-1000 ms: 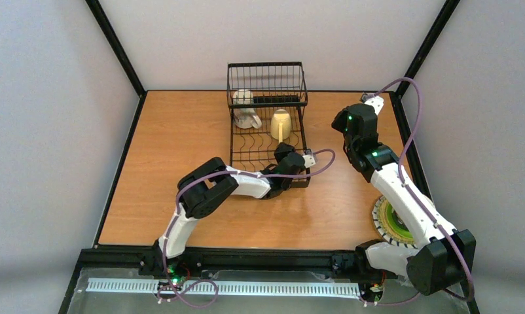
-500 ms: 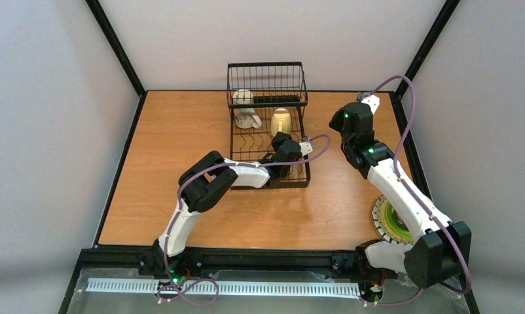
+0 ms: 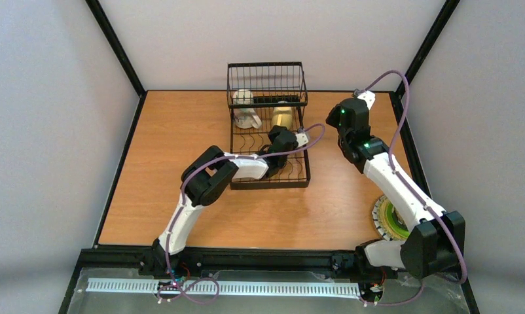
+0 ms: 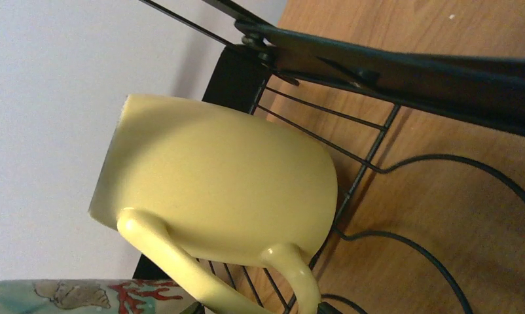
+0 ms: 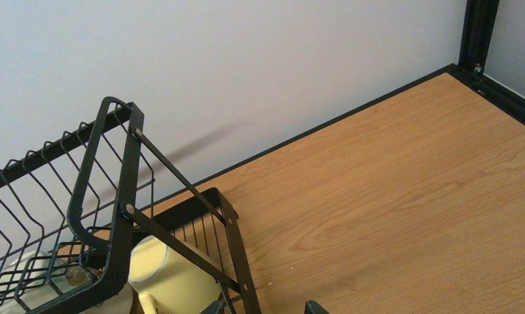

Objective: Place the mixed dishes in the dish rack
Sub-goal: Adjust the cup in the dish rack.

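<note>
The cream-yellow ceramic mug (image 4: 220,183) stands in the tray of the black wire dish rack (image 3: 270,184), at the far right beside the taller basket section. It appears to sit mouth-down on the wires with its flat base up, which would let it drain and stop it rolling. Its handle faces the left wrist camera. To its left in the same tray sits a white ceramic mug (image 3: 247,119). A pale teal piece with a red coral and shell print (image 4: 50,297) shows at the edge of the left wrist view, too cropped to identify.

The left gripper (image 3: 283,139) reaches low over the curved plate slots, at the yellow mug, with the mug's handle between its fingers. Its fingertips show at the bottom edge of the left wrist view, parted around the handle, but I cannot tell whether it touches the mug.

The right gripper (image 5: 263,306) hangs off the rack's right side with its fingertips parted and nothing between them, probably kept clear of the left arm. The lime-green round plate (image 3: 392,221) lies with other dishes on the wood-grain worktop (image 3: 175,150) at the near right, partly behind the right arm, not yet loaded.
</note>
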Motion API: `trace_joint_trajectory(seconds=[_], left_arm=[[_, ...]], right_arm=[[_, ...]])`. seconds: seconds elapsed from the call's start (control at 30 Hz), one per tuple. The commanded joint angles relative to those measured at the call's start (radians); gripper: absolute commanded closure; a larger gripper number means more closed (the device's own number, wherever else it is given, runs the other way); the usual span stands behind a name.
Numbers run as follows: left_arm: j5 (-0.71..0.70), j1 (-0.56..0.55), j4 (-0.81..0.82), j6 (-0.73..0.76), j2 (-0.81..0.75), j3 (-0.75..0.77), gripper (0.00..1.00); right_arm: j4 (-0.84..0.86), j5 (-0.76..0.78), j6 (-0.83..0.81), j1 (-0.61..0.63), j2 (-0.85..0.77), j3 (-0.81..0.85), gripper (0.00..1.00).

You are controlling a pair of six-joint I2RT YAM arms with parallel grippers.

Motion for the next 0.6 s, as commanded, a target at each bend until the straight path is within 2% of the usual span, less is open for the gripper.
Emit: trace_joint_trajectory(seconds=[0.0,0.57], left_arm=[[0.021,0.018,-0.015,-0.018,0.041,0.067,0.03],[0.000,0.072,-0.102,-0.063,0.120,0.217,0.02]], right_arm=[[0.023,-0.001,-0.017,-0.009,0.021,0.021,0.30],[0.043,0.002,-0.031,-0.008,0.042,0.019,0.30]])
